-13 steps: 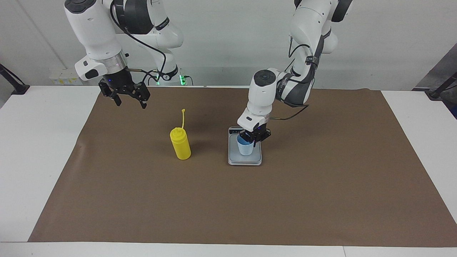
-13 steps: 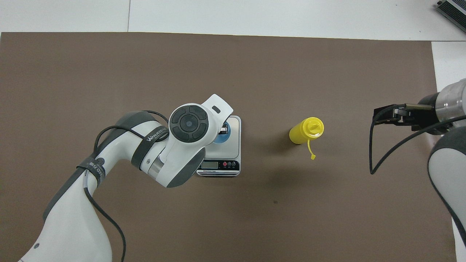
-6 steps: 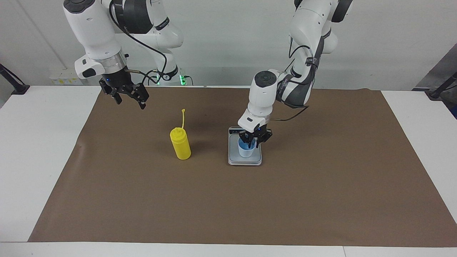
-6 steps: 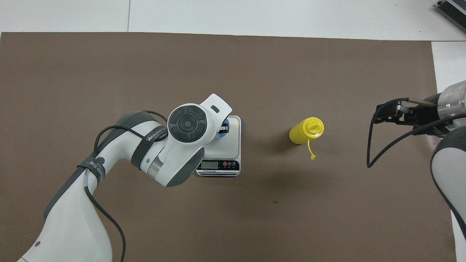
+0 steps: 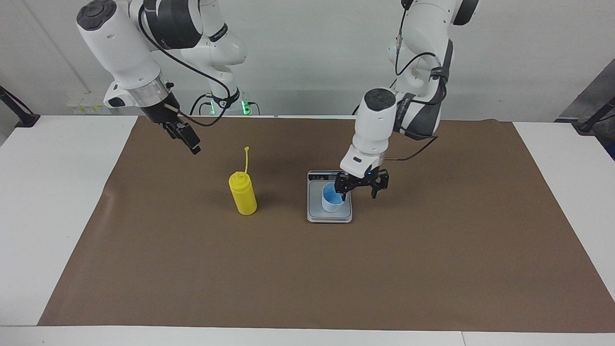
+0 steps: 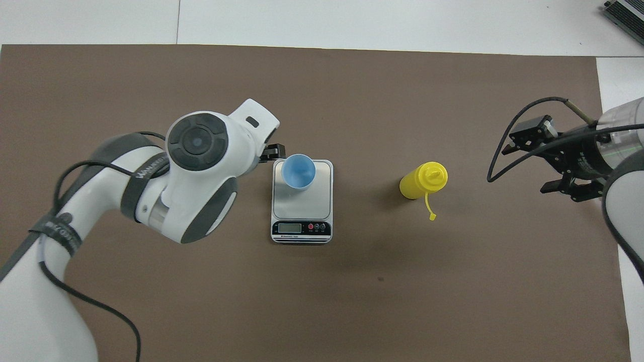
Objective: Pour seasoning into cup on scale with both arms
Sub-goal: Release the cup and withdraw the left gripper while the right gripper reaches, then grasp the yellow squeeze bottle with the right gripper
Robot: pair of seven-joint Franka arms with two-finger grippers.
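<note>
Translucent plastic cup (image 5: 331, 197), glossy yellow plastic bottle (image 5: 243, 193), matt brown paper mat (image 5: 432, 250).

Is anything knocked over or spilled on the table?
No, nothing stands out. The blue cup stands upright on the scale, and the yellow bottle stands upright beside it, with its cap strap sticking up. No spill shows.

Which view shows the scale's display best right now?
The overhead view: the scale shows its display strip and buttons unobstructed. In the facing view the strip is a thin dark band above the blue cup, partly hidden by the left tool.
</note>
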